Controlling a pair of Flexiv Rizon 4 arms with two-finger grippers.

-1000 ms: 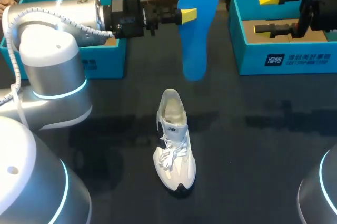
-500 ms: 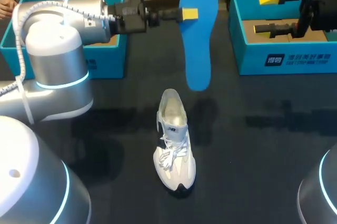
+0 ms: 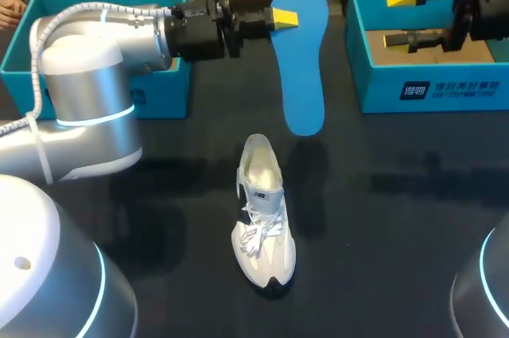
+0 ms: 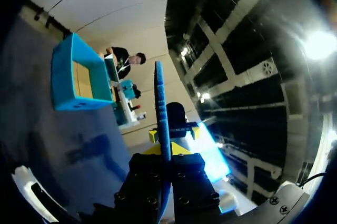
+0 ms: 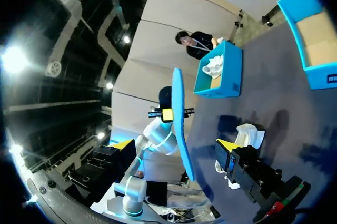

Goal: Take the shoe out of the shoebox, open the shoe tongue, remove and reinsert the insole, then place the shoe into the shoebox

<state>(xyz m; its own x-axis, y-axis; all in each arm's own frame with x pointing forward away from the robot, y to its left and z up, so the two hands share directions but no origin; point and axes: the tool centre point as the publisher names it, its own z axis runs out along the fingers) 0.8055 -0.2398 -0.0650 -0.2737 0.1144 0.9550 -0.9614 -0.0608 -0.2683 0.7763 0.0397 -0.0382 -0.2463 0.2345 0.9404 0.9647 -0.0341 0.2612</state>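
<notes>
Blue foam insole (image 3: 301, 52): held in the air over the far middle of the table (image 3: 398, 219), toe end up and heel end hanging down, above and beyond the shoe and not touching it.

Left gripper (image 3: 282, 17): closed on the insole near its upper end, one yellow tip on each face. In the left wrist view the insole (image 4: 160, 113) stands edge-on between the fingers.

White laced shoe (image 3: 262, 215): upright on its sole at the middle of the table, toe toward the near edge, opening facing up.

Right gripper (image 3: 400, 17): over the right shoebox (image 3: 429, 87) at the far right corner, fingers spread wide, nothing between them.

Left shoebox (image 3: 159, 91): teal, at the far left corner, partly behind the left arm.
</notes>
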